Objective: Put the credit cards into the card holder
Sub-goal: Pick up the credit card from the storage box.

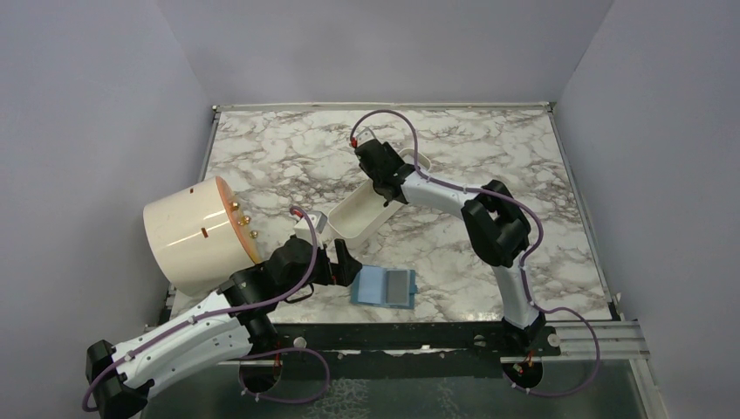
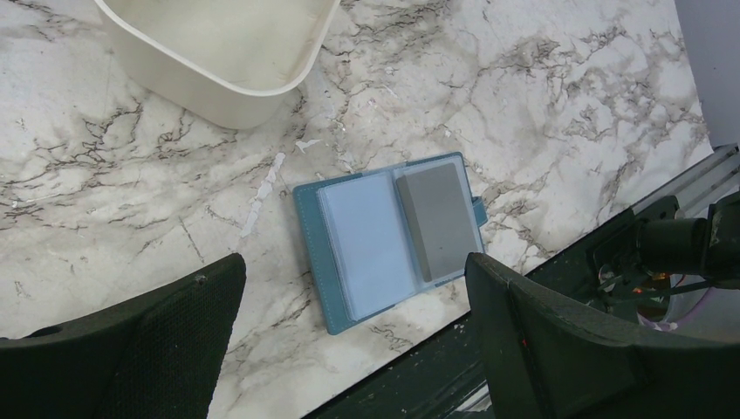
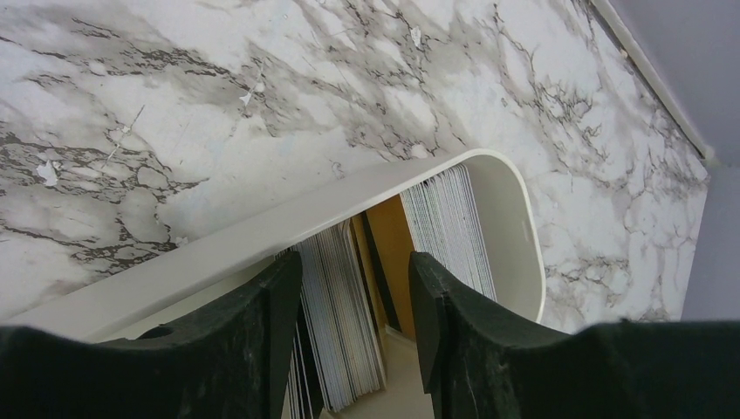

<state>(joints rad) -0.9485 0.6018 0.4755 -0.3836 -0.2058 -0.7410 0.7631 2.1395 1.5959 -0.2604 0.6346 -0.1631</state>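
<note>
Left gripper [image 1: 347,264]: jaws wide, empty, above the card holder [image 1: 384,286] lying open at the near edge of the table [image 1: 489,148]; a nudge could slide it off. Right gripper [image 3: 355,272]: jaws half apart, gripping nothing, over credit cards [image 3: 340,332] packed upright in the mid-table tray [image 3: 262,229]; several may lift together.

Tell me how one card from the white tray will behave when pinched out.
The credit cards look thin and stand packed on edge in the white tray, so neighbours may well lift with one. Each is probably light and fairly stiff, flexing slightly. With only the top edges exposed, a pinch gets little surface, so one could slip from the fingers.
</note>
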